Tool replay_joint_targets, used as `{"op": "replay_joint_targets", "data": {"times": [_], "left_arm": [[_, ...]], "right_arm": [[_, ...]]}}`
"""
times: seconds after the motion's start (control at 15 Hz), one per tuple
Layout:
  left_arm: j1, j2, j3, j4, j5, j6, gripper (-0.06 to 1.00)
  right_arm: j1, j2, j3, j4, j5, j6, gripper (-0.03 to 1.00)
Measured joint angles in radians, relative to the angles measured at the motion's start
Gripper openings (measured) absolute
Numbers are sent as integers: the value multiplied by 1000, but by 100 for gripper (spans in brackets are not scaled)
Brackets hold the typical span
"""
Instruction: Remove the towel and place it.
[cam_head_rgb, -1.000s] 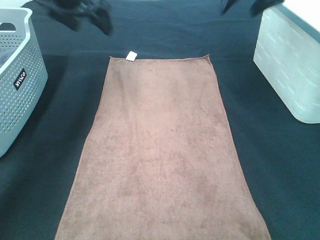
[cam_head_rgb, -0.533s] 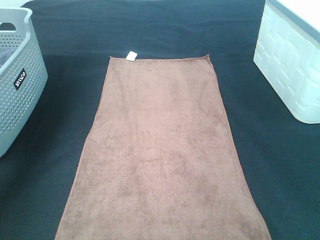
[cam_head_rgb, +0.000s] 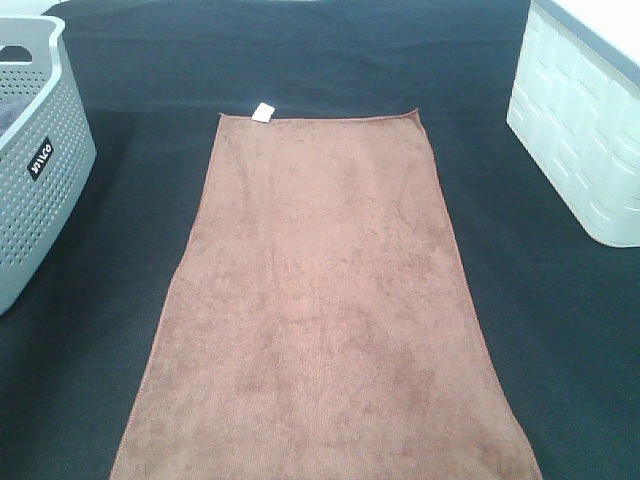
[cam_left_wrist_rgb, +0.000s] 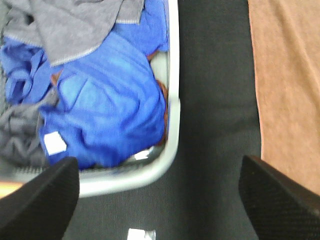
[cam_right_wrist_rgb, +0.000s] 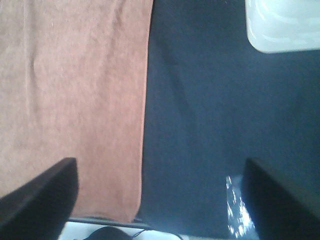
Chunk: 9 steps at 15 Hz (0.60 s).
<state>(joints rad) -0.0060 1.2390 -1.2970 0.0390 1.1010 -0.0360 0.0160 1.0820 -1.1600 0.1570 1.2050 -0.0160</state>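
Observation:
The light-brown towel (cam_head_rgb: 325, 300) lies flat and spread out on the black table cloth, its small white tag (cam_head_rgb: 264, 111) at the far left corner. Neither gripper shows in the exterior high view. In the left wrist view the left gripper (cam_left_wrist_rgb: 160, 200) is open and empty, above the rim of the grey basket, with the towel's edge (cam_left_wrist_rgb: 290, 90) off to one side. In the right wrist view the right gripper (cam_right_wrist_rgb: 160, 200) is open and empty above the black cloth beside the towel's long edge (cam_right_wrist_rgb: 75, 90).
A grey perforated basket (cam_head_rgb: 35, 170) stands at the left; it holds blue and grey cloths (cam_left_wrist_rgb: 100, 105). A white bin (cam_head_rgb: 580, 130) stands at the right and shows in the right wrist view (cam_right_wrist_rgb: 282, 25). Black cloth (cam_head_rgb: 560, 330) covers the table.
One second ago both arms showed as dark blurs at the top of the exterior high view; they have left that view since. The towel has not moved.

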Motion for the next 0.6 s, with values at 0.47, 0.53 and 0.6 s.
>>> {"op": "replay_joint_targets", "data": {"times": [0.47, 0.53, 0.6], "left_arm": [[0, -588, 474, 44, -82, -18, 81], [0, -658, 526, 47, -94, -18, 81], [0, -719, 577, 47, -106, -18, 81]], "right_arm": [[0, -594, 332, -264, 16, 107, 90], [0, -654, 371, -265, 16, 105, 90], [0, -720, 405, -264, 9, 93, 90]]}}
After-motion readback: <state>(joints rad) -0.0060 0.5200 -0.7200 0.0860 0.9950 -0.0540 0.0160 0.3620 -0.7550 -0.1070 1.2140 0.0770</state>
